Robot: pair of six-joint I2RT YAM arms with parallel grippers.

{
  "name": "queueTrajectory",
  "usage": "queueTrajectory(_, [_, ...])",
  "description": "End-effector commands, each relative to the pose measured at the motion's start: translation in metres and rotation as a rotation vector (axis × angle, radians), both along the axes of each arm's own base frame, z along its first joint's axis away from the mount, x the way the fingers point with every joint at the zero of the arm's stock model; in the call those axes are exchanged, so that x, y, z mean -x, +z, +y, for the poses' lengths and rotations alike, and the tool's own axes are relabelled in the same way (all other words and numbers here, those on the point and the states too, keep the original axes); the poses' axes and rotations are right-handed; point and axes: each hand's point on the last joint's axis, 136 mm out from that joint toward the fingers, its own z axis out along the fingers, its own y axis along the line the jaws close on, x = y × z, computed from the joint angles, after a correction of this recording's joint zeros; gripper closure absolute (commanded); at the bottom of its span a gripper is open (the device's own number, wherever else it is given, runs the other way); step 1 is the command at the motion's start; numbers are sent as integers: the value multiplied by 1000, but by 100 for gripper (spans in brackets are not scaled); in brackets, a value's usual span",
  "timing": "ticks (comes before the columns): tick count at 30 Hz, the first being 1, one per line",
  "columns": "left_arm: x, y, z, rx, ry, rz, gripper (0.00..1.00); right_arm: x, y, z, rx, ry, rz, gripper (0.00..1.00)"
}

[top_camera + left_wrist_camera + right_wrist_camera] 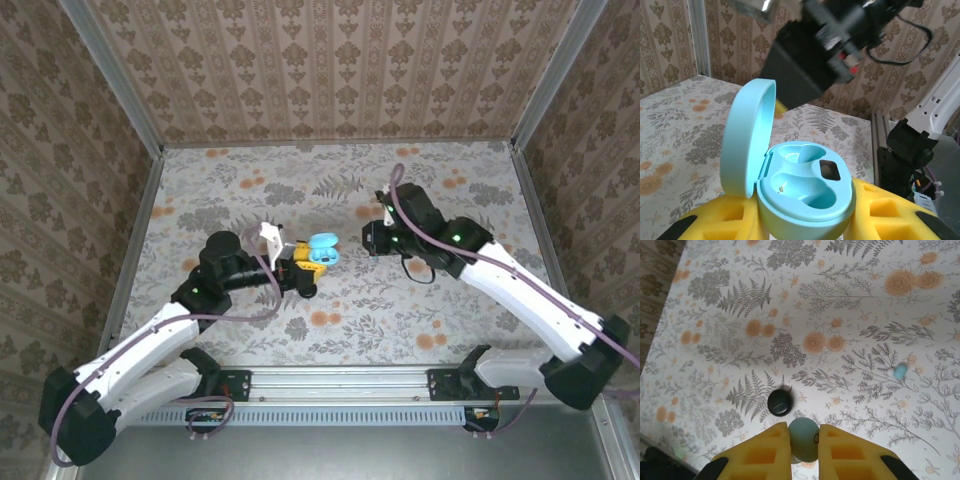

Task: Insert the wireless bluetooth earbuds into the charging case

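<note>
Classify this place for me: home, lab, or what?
Probably a staged robot test cell, not a home: wallpaper panels in an aluminium frame box in a floral table, with two arms bolted to a rail at its near edge.

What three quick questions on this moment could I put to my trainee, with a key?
1. True or false: the charging case held in the left gripper has its lid shut.
2. Multiple choice: what is pinched in the right gripper? A the charging case; B a turquoise earbud; C nothing.
3. Short answer: what colour is the loose earbud lying on the table nearest the right gripper's fingertips?

Key: 1 false, the lid stands open. 2 B. 3 turquoise.
</note>
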Motion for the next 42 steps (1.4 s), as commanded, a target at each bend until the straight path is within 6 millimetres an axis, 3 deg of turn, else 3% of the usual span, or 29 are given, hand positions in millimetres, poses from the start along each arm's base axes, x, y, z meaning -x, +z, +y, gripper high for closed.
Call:
queueTrajectory(1, [-5, 20, -5, 46, 10, -127, 93, 20, 0, -12, -28, -8, 24, 86])
queueTrajectory(10, [-8, 12, -16, 25, -12, -133, 94, 43, 30, -17, -122, 17, -11, 88])
queueTrajectory(20, [-9, 7, -23, 8, -23, -130, 93, 50, 52, 26, -138, 127, -51, 88])
queueTrajectory(33, [-7, 7, -23, 5, -23, -130, 93, 47, 55, 67, -142, 200, -44, 88])
queueTrajectory(42, [-7, 8, -23, 6, -19, -132, 93, 46, 52, 80, -137, 218, -22, 88])
